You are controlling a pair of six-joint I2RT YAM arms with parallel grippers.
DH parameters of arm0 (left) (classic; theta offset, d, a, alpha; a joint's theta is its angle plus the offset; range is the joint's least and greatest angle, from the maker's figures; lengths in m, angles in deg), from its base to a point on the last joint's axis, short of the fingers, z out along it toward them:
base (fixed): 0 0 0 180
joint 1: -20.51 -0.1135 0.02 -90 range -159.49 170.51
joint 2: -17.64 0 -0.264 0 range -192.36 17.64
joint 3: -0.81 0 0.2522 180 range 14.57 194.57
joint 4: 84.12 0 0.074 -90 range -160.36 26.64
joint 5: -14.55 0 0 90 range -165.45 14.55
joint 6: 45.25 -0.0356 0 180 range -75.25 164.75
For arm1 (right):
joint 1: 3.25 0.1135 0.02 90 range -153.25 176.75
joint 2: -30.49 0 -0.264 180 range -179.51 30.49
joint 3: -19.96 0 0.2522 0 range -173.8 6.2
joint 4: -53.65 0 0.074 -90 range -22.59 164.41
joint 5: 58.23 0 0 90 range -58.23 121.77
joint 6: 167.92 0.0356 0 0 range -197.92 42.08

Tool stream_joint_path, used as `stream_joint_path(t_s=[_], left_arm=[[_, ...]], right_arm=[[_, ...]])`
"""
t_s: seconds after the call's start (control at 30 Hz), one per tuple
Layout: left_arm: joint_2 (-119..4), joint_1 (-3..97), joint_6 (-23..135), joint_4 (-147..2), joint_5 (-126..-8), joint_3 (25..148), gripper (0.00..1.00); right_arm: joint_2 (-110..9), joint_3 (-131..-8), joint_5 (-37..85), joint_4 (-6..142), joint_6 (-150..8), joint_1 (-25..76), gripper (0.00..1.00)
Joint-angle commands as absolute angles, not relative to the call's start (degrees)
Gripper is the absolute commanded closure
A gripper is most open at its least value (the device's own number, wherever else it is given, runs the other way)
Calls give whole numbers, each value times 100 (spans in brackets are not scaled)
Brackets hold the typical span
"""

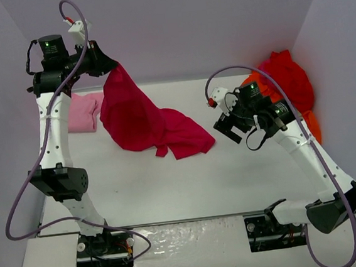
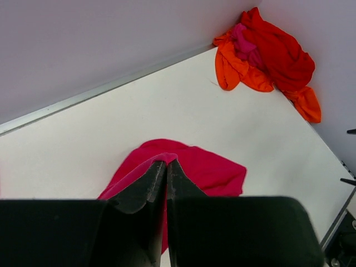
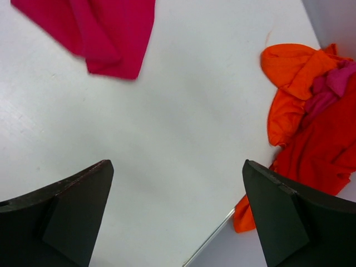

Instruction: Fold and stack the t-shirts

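My left gripper [image 1: 116, 65] is raised high at the back left, shut on the crimson-magenta t-shirt [image 1: 140, 118]. The shirt hangs from it and trails down onto the table toward the middle. In the left wrist view the fingers [image 2: 166, 163] pinch a fold of this cloth [image 2: 206, 167]. A light pink t-shirt [image 1: 83, 112] lies folded at the back left. My right gripper [image 1: 230, 127] hovers open over bare table, with nothing between its fingers [image 3: 83, 194]. The red t-shirt [image 1: 289, 75] and the orange t-shirt [image 3: 289, 83] lie heaped in the back right corner.
Pale walls close in the table on the left, back and right. A bit of magenta cloth [image 3: 328, 83] sits within the heap of the red and orange shirts. The table's near edge [image 1: 174, 222] runs just ahead of the arm bases.
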State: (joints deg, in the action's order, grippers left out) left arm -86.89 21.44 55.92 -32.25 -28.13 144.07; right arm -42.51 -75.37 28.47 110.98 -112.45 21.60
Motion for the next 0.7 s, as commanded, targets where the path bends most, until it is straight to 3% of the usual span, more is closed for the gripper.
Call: stream_joint_path(t_s=[0.0, 0.17, 0.3, 0.43, 0.67], left_arm=[[-8397, 2094, 5979, -3899, -2578, 14652, 100], [-8282, 2086, 6013, -3973, -2606, 14472, 100], [-8273, 2086, 6117, -4054, -2631, 14413, 100], [-8248, 2086, 6050, -3996, -2590, 14387, 100], [-8080, 1858, 5974, -4035, -2468, 14067, 100]], right_arm=[[-4598, -7140, 2390, 11397, -11285, 2409, 2], [-5557, -6682, 2570, 11202, -10998, 3383, 11], [-6159, -6980, 3003, 10800, -10931, 4043, 12], [-6986, -7663, 3524, 10714, -11006, 4305, 13], [-7390, -8018, 3939, 10023, -11336, 4324, 17]])
